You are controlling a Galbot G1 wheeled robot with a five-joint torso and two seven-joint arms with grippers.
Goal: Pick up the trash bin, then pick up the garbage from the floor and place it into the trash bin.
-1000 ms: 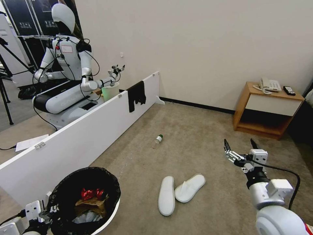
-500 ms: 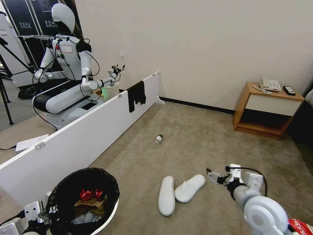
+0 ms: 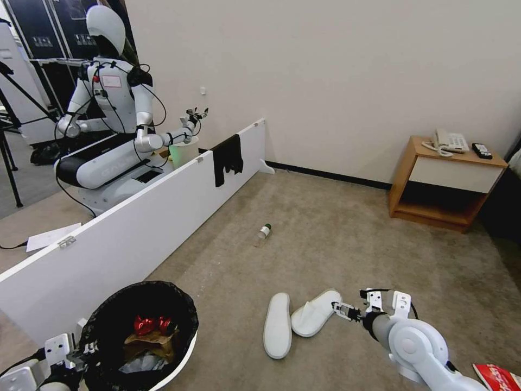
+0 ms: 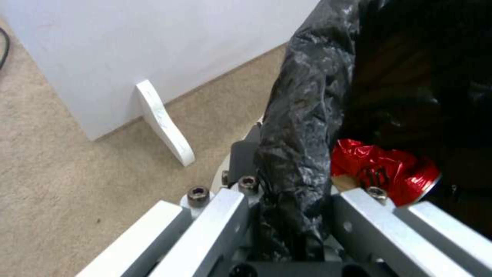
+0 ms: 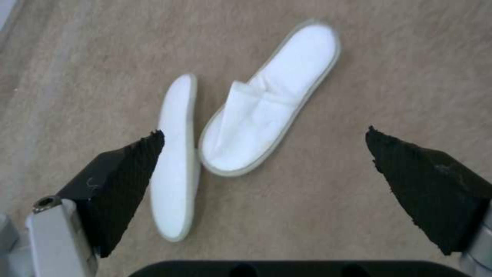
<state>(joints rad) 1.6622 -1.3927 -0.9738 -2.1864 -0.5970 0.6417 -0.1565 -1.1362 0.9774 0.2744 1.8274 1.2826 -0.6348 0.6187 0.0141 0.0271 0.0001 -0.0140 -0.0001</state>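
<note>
The trash bin, white with a black bag liner, hangs at the lower left with my left gripper shut on its rim. Inside it lie a crushed red can, brown paper and white tissue. Two white slippers lie on the carpet in front of me. My right gripper hovers low just right of them, fingers wide open; in the right wrist view both slippers show between its black fingertips. A green-capped small bottle lies farther off.
A long white board with a black cloth fences off the left. Behind it sits another robot with a pale bucket. A wooden nightstand stands at the right wall. A red packet lies at the bottom right.
My right arm has come down and swung left, from raised at the right to low beside the slippers. The bin and left gripper have stayed put.
</note>
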